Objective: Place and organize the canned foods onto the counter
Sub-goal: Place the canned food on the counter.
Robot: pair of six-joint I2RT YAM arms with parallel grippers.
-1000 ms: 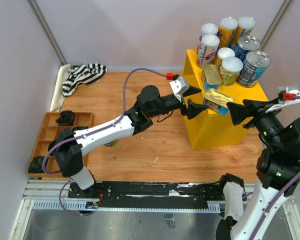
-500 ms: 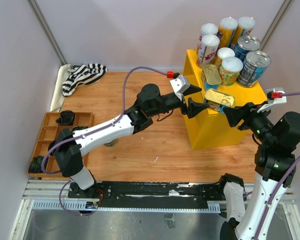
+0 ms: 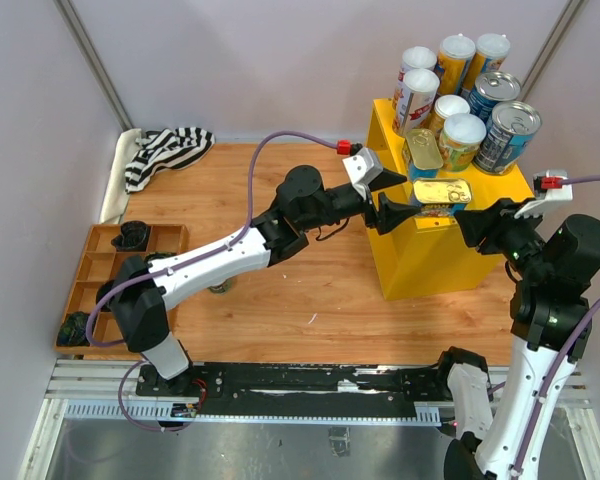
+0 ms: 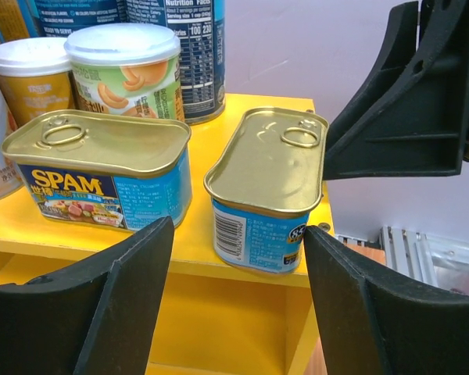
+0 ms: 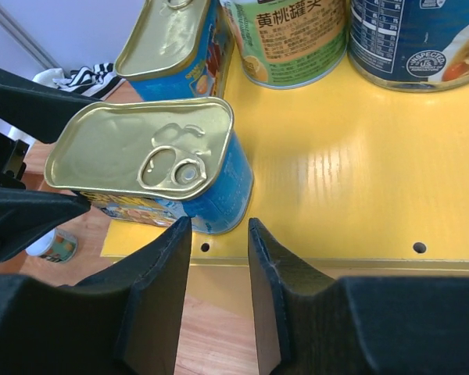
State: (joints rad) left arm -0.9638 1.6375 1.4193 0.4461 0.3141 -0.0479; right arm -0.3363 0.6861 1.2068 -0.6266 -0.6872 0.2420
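White-and-black arms [image 3: 212, 260], purple cables [image 3: 250, 190], red plugs [image 3: 344, 147], apparently matte black fingers [image 4: 102, 312]

My left arm [image 3: 220, 255] reaches far out, left pincer [image 3: 391, 198] spread wide at the front edge of the yellow counter [image 3: 435, 262]. My right pincer [image 3: 472, 228] points at that edge too, fingers nearly together, gripping nothing.

The flat tin [image 4: 270, 160] had a glossy gold metal lid. The counter [image 5: 336, 180] was smooth, shiny yellow; the table [image 3: 310, 290] matt wood.

"SPAM" marks a flat tin [image 4: 98, 168]; "Nutrition Facts," apparently, a blue can [image 4: 191, 62].
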